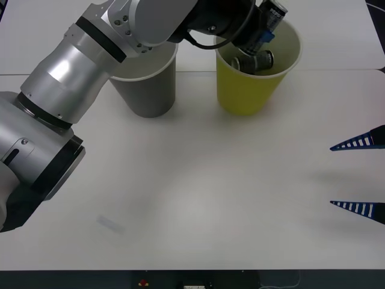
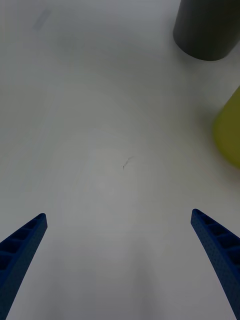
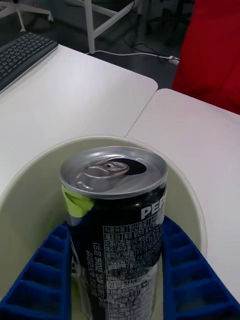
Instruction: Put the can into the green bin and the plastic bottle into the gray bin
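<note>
My left arm reaches across the table, and my left gripper [image 1: 264,31] is opening around the can [image 1: 275,13], a dark can with a silver top. It holds the can upright just over the mouth of the green bin [image 1: 246,90]. In the left wrist view the can [image 3: 117,210] sits between the blue fingers [image 3: 47,270], with the green bin's pale rim [image 3: 196,205] around and below it. Another dark can [image 1: 255,60] lies inside the green bin. The gray bin [image 1: 147,87] stands left of the green one, partly behind my arm. The plastic bottle is out of view.
My right gripper [image 1: 332,175] waits open at the table's right side, low over the bare white top. From its wrist, the gray bin [image 2: 207,27] and the green bin [image 2: 230,130] stand ahead of the open fingers [image 2: 22,245]. A seam between tables runs behind the bins.
</note>
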You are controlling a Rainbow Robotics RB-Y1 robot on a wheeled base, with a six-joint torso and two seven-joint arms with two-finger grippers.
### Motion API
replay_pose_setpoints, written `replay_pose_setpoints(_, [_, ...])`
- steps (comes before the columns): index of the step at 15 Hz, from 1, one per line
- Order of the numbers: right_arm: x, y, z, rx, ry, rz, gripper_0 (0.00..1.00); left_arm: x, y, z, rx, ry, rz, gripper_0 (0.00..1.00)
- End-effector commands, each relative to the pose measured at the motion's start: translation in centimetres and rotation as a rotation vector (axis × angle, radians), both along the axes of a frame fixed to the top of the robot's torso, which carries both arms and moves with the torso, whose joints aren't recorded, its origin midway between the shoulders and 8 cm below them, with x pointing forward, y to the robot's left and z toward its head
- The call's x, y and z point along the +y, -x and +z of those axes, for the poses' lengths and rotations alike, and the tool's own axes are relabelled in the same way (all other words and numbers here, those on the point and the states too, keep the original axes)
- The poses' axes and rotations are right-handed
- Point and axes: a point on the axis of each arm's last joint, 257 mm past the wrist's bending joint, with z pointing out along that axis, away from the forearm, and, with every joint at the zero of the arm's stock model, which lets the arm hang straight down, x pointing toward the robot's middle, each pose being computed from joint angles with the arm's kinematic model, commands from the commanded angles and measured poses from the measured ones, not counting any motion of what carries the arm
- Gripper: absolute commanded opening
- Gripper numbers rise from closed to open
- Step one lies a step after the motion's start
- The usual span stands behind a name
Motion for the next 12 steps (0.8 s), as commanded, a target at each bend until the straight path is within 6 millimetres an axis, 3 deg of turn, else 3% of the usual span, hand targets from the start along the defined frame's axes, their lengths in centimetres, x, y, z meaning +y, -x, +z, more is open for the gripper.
replay_pose_setpoints(1, [0.0, 0.0, 0.0, 0.000, 0.000, 0.000, 1.00, -0.1, 0.2, -0.2, -0.031, -0.027, -0.030, 1.00])
replay_pose_setpoints(6, [0.0, 0.0, 0.0, 0.000, 0.000, 0.000, 1.00, 0.1, 1.3, -0.2, -0.032, -0.005, -0.062, 1.00])
replay_pose_setpoints(12, [0.0, 0.0, 0.0, 0.000, 0.000, 0.000, 1.00, 5.1, 6.1, -1.8, -0.057, 0.033, -0.149, 1.00])
